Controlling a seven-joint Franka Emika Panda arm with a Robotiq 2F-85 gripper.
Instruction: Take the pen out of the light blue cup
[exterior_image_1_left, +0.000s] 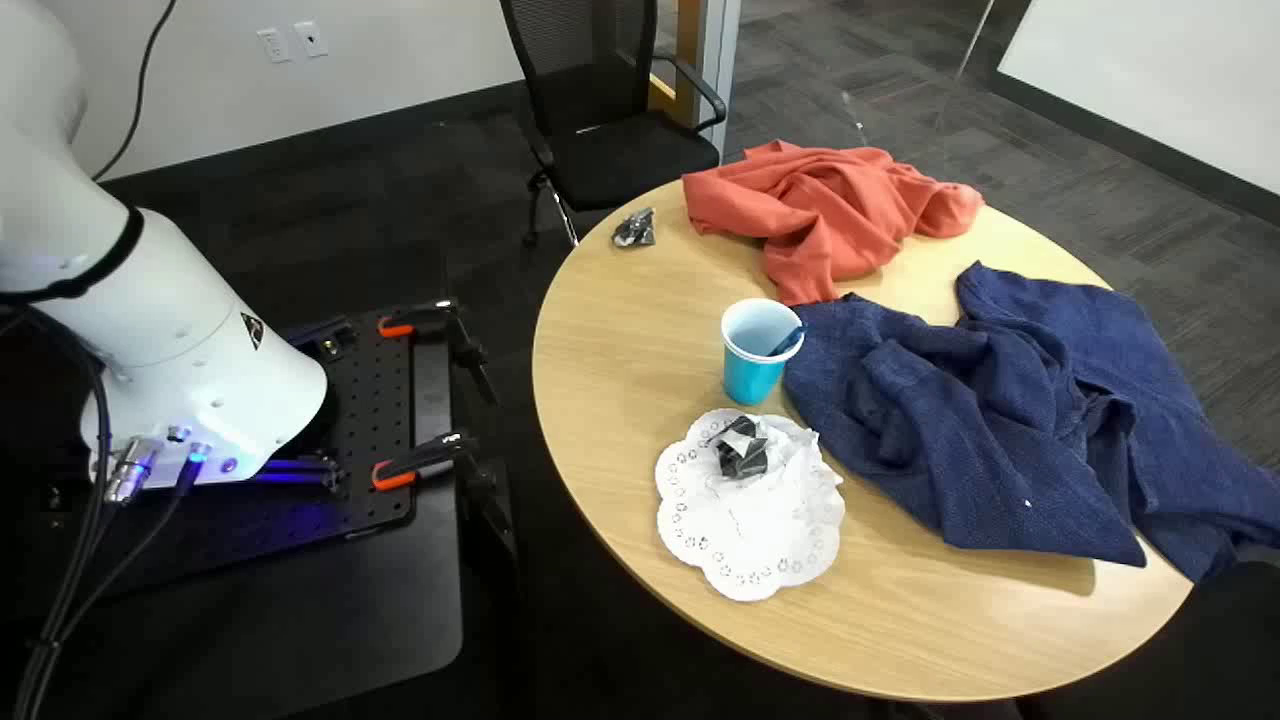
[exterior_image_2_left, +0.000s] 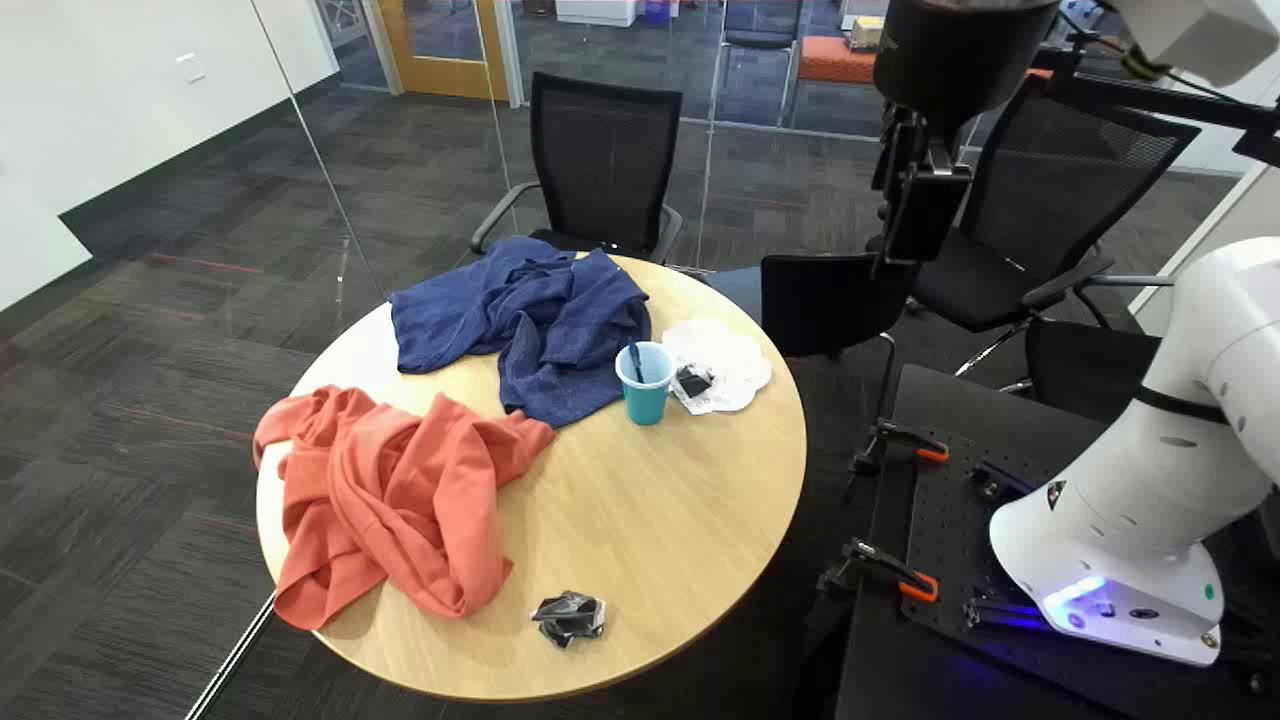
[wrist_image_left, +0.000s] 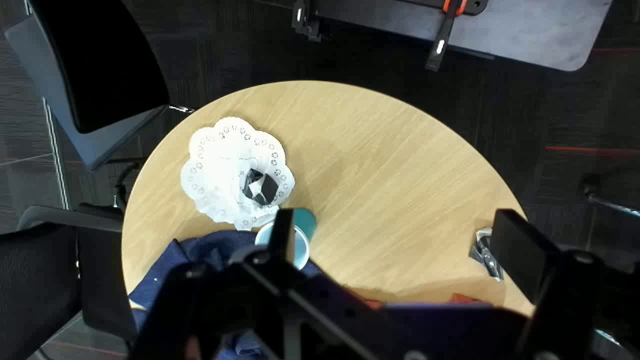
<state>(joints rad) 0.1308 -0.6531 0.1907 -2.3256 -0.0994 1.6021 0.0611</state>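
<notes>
Wrist view: gripper (wrist_image_left: 397, 237), black, fingers (wrist_image_left: 515, 245) spread wide. Beneath it, round wooden table (wrist_image_left: 385, 165) and light blue cup (wrist_image_left: 306, 222), partly covered by one finger.

In an exterior view: light blue cup, upright on the table; pen (exterior_image_1_left: 788, 341), dark blue, inside the cup, leaning on its rim. Blue cloth (exterior_image_1_left: 1000, 430), rumpled, just beside the cup. Red cloth (exterior_image_1_left: 835, 215), rumpled, near the blue cloth. Paper doily (exterior_image_1_left: 740, 540), white, scalloped, bearing one crumpled black wrapper (exterior_image_1_left: 748, 462). Another wrapper (exterior_image_1_left: 634, 228), near the table's edge.

In an exterior view: arm (exterior_image_2_left: 1110, 510), white, standing on a black stand (exterior_image_2_left: 900, 670); gripper hanging well apart from the cup; pen standing out above the cup's rim. Black chair (exterior_image_2_left: 605, 165), beside the table.
</notes>
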